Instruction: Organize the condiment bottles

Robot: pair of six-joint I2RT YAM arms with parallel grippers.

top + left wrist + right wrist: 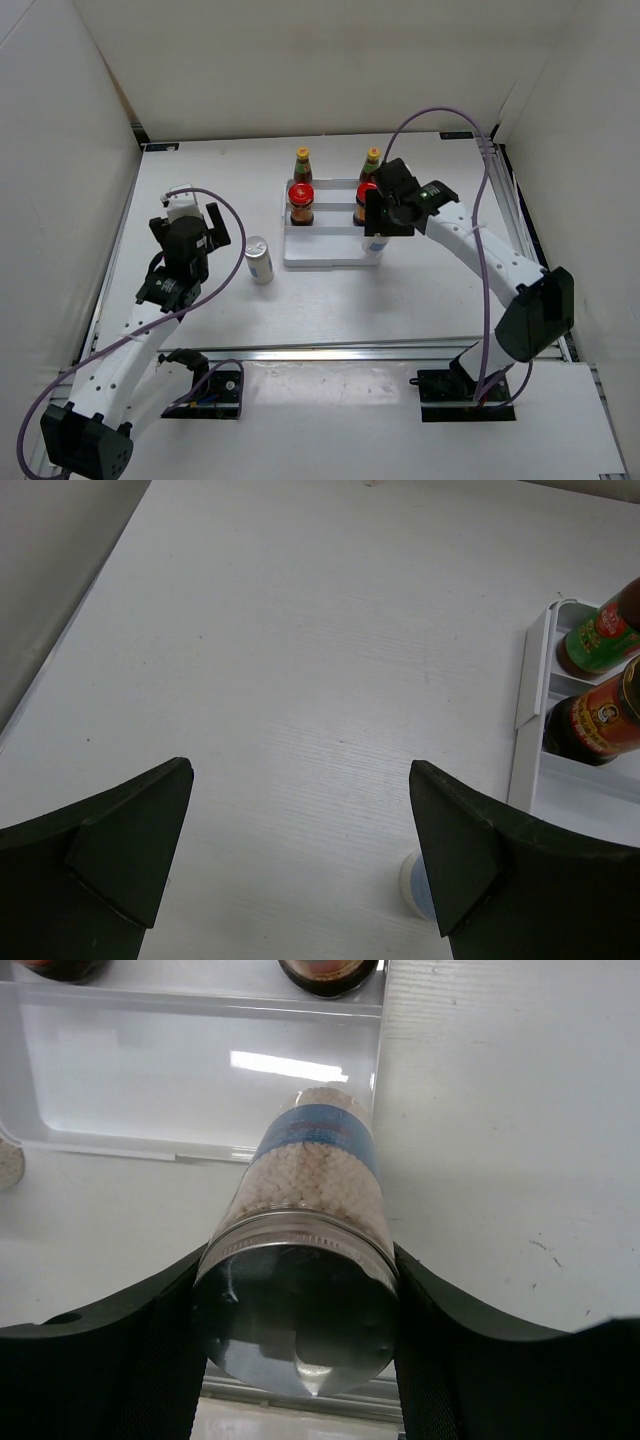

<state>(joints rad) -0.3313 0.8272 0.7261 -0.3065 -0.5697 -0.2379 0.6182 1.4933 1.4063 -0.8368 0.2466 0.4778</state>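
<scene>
Two yellow-capped sauce bottles (303, 160) (372, 159) stand on the back step of the white stepped tray (322, 256). Two red-lidded jars (301, 199) (363, 197) stand on the middle step. My right gripper (384, 222) is shut on a silver-topped shaker (318, 1190) and holds it upright at the right end of the tray's front step (150, 1080). I cannot tell if its base touches. The second shaker (260, 259) stands on the table left of the tray. My left gripper (300, 850) is open and empty above the table, left of that shaker (410, 885).
White walls enclose the table on the left, back and right. A metal rail (350, 353) runs along the near edge. In the left wrist view the tray's left rim (530, 710) shows, with a sauce bottle (600, 635) and a jar (600, 720) behind it.
</scene>
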